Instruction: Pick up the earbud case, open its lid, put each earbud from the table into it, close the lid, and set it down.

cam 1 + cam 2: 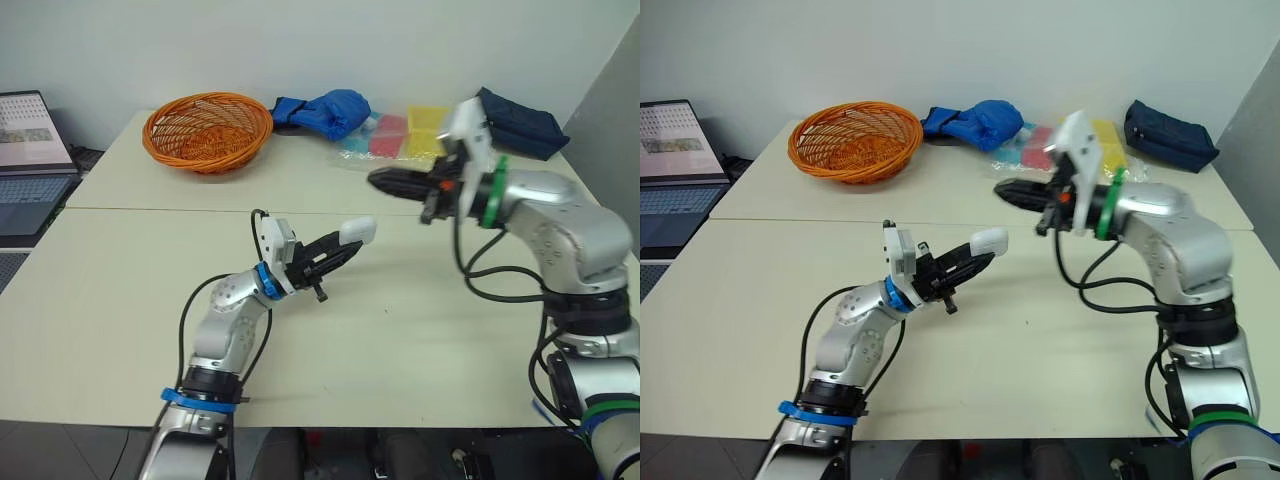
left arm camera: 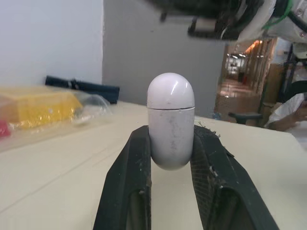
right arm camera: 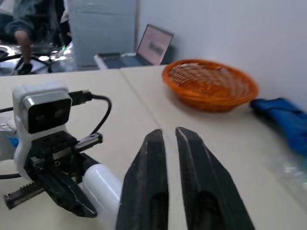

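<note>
The white earbud case point(image 1: 357, 231) is held above the beige table point(image 1: 130, 300), its lid closed. My left gripper point(image 1: 345, 245) is shut on its lower half, and the rounded lid end sticks out past the fingertips point(image 2: 139, 139). My right gripper point(image 1: 380, 181) hovers higher and farther back, to the right of the case. It points left, and its two black fingers point(image 3: 153, 158) stand nearly together with nothing visible between them. In the right wrist view the case point(image 3: 103, 187) lies to the left of those fingers.
An orange wicker basket point(image 1: 208, 130) stands at the back left. Beside it lie a blue cloth bundle point(image 1: 325, 110), a clear bag of coloured items point(image 1: 400, 135) and a dark blue pouch point(image 1: 520, 122). A laptop point(image 1: 30, 150) sits off the table's left side.
</note>
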Available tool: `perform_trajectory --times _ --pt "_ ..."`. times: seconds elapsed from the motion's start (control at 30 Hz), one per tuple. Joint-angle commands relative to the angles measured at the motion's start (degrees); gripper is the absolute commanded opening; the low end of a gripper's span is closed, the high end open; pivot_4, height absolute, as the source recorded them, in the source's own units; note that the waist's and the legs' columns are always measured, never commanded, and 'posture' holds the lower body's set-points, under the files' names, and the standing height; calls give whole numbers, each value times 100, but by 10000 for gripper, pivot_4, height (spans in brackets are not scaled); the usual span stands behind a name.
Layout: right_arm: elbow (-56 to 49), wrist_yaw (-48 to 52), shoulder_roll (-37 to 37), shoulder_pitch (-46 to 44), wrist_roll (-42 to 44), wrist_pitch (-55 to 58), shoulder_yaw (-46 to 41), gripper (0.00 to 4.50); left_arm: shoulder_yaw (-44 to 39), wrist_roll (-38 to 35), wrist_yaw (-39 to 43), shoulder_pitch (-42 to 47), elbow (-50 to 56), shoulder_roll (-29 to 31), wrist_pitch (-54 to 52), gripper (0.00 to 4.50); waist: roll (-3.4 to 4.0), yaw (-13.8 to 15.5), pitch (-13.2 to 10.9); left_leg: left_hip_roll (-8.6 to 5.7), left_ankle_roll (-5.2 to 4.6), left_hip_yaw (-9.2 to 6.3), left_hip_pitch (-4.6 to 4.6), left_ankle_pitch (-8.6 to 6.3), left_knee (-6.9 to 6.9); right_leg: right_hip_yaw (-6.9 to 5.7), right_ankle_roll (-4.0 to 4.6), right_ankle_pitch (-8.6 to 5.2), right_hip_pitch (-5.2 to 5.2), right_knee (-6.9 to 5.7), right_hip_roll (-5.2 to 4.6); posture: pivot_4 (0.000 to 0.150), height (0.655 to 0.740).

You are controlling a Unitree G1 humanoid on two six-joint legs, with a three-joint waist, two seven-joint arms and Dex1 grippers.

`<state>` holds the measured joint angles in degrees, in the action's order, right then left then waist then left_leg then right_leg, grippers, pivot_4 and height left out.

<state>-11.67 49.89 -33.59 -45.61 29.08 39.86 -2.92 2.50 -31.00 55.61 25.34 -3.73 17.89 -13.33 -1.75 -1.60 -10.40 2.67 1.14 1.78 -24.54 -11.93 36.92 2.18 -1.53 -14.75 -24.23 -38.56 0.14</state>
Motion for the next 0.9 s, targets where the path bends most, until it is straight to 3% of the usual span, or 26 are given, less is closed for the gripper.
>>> perform_trajectory --times 0.03,0.17,0.27,0.3,0.4,0.73,0.9 --pt "-507 260 -215 473 164 -390 -265 15773 5 -239 -203 229 400 308 -1134 7439 0 -11 0 1 0 0 0 0 -2 0 0 0 -1 1 1 1500 7400" --pt "-887 769 -563 1874 -199 -1360 -158 30292 -327 -1250 -978 600 571 701 -3954 7439 -1 -17 0 2 0 -12 -1 0 -4 0 -1 -3 3 1 2 1500 7400" --pt "-797 956 -624 2313 -579 -2085 84 41354 -526 -1437 -1314 741 482 683 -4604 7439 0 -40 -2 1 0 -14 8 0 -1 -1 -1 -3 1 -7 3 1500 7400" --pt "-732 940 -519 2506 -604 -2258 123 44378 -813 -1545 -1811 882 161 485 -5147 7439 0 -38 -2 1 0 -9 15 0 0 6 -2 -2 0 -13 3 1500 7400" --pt "-559 1035 -368 2912 -724 -2778 278 44378 -1277 -1647 -2676 1052 -248 126 -6160 7439 -9 -31 -3 -1 0 -13 43 0 4 4 -4 -1 22 -20 4 1500 7400" --pt "-113 994 -272 3147 -1021 -3091 666 44378 -1968 -1519 -3871 712 -59 -536 -7115 7439 -10 -29 -4 -2 3 -6 61 1 -2 22 0 -1 22 -35 4 1500 7400" --pt "47 903 -212 2942 -1014 -3127 631 45000 -2368 -1418 -4149 737 -143 -570 -6982 22373 -10 -37 -4 -3 4 -7 69 1 0 24 3 2 25 -39 5 1500 7400"
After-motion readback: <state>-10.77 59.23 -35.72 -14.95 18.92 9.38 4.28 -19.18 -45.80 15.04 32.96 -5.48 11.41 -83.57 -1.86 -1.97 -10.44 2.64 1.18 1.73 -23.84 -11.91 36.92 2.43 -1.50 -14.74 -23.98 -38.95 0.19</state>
